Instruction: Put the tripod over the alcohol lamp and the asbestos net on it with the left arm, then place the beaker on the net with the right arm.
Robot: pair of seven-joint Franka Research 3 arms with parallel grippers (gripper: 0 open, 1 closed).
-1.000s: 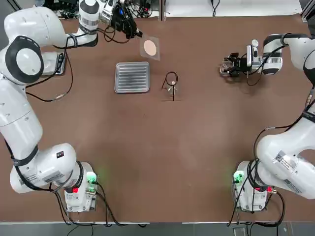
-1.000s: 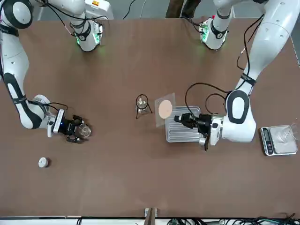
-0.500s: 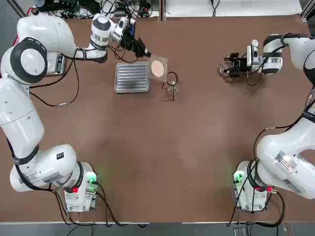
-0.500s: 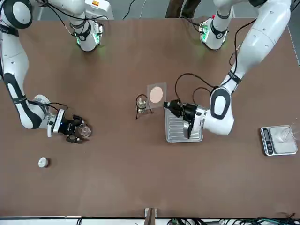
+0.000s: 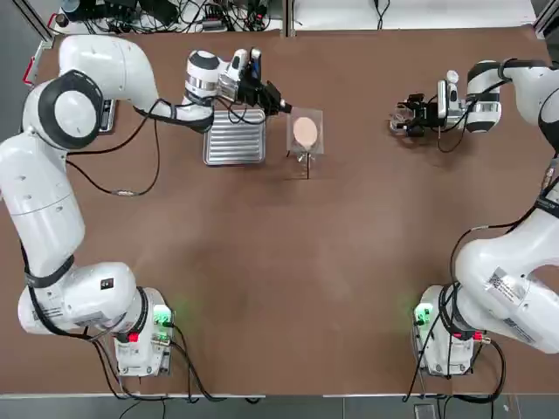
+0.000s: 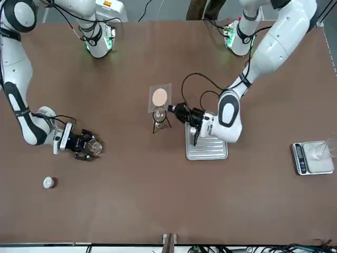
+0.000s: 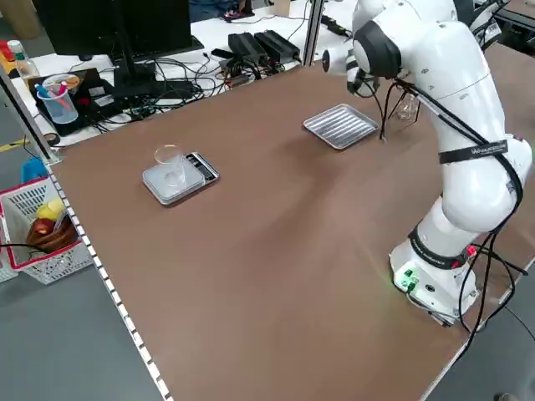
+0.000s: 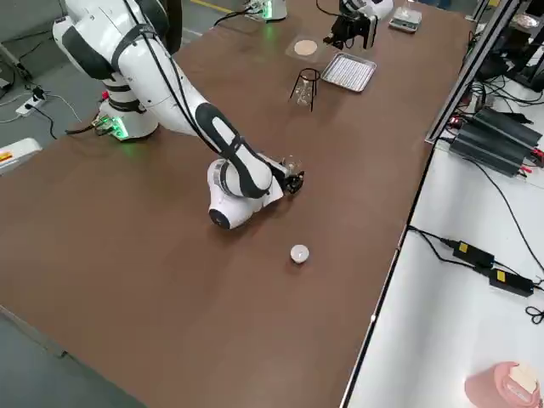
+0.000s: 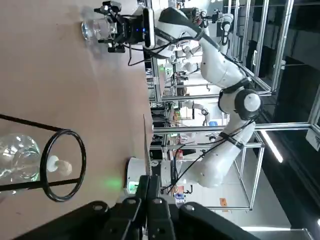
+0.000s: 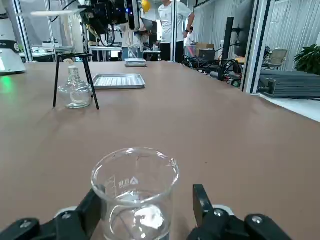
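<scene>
The left gripper (image 5: 281, 106), fingers pinched on an edge of the asbestos net (image 5: 305, 132), holds it level above the tripod (image 6: 160, 120) and alcohol lamp (image 10: 74, 91), mid-counter toward the far edge. Released off-centre, it could tip off the ring. The right gripper (image 10: 145, 212) waits with fingers spread around the beaker (image 10: 135, 192) near the right edge.

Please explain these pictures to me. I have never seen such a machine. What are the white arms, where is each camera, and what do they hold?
These are two white robot arms bolted to a brown table. One camera looks down from overhead, one faces the robot from across the table, two watch from the sides, and one sits on each wrist.

The left claw is shut on the asbestos net, a mesh square with a pale disc, and holds it above the tripod. The tripod stands over the alcohol lamp. The right claw sits open around the beaker on the table.

Also on the table: a ribbed silver tray, a scale with a clear cup, and a small white cap.
</scene>
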